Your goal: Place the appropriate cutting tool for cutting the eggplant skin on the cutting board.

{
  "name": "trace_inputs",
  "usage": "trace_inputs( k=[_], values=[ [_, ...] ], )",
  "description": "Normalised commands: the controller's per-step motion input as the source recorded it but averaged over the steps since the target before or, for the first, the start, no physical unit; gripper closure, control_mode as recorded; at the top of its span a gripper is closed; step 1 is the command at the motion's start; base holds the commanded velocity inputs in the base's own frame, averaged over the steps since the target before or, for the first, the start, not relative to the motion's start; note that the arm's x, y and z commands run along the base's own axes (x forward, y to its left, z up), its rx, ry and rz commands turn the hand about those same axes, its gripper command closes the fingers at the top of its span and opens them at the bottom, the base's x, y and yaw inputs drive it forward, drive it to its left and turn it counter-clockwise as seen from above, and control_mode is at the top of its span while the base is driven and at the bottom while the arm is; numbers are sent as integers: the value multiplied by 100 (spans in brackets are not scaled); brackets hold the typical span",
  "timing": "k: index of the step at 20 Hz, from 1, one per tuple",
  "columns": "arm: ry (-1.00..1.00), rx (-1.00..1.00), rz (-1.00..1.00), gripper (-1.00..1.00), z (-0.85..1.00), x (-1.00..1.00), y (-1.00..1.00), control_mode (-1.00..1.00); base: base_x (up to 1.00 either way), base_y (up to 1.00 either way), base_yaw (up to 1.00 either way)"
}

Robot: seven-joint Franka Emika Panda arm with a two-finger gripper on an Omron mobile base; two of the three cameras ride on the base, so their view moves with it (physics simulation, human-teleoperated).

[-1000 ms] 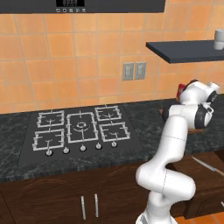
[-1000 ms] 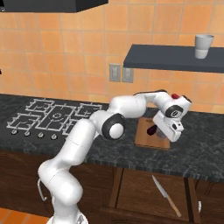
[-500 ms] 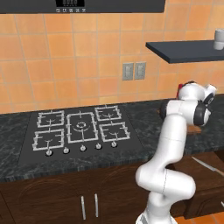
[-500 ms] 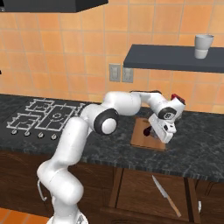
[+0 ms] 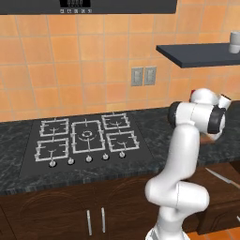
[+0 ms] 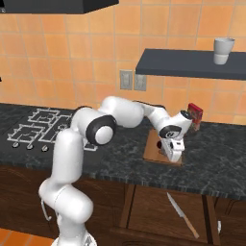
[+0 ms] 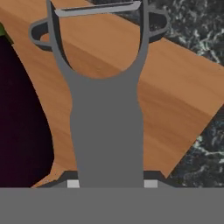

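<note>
Counter: I see the arm reach over the dark counter (image 6: 221, 149) to the board.
Board: the board (image 7: 166, 100) lies under the hand, well within reach.
Eggplant: the eggplant (image 7: 19, 127) sits on the board, just beside the tool.
Gripper: the gripper (image 6: 173, 150) pinches the grey peeler (image 7: 107, 113) by its handle.
Advice: I judge I should lower until the peeler rests on bare wood, clear of the eggplant, then let go.

arm reaches right over the dark counter (image 6: 216, 158), gripper (image 6: 174, 154) low over the cutting board (image 6: 154, 150), red-and-white box (image 6: 194, 116) behind it, cup (image 6: 223, 50) on the shelf (image 6: 187, 70), knife (image 6: 181, 215) lower down.
</note>
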Motion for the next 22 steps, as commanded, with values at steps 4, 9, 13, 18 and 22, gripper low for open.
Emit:
trace_inputs(
  k=[4, 9, 13, 18, 22],
  values=[
    [-2, -14, -10, 100, -19, 0, 26, -100, 0, 0, 0],
    [0, -8, -5, -100, -9, 0, 14, -100, 0, 0, 0],
    [0, -1, 0, -100, 0, 2, 0, -100, 0, 0, 0],
    [-1, 0, 0, -100, 36, -6, 0, -100, 0, 0, 0],
    [-9, 0, 9, -100, 74, -68, 0, -100, 0, 0, 0]
  ],
)
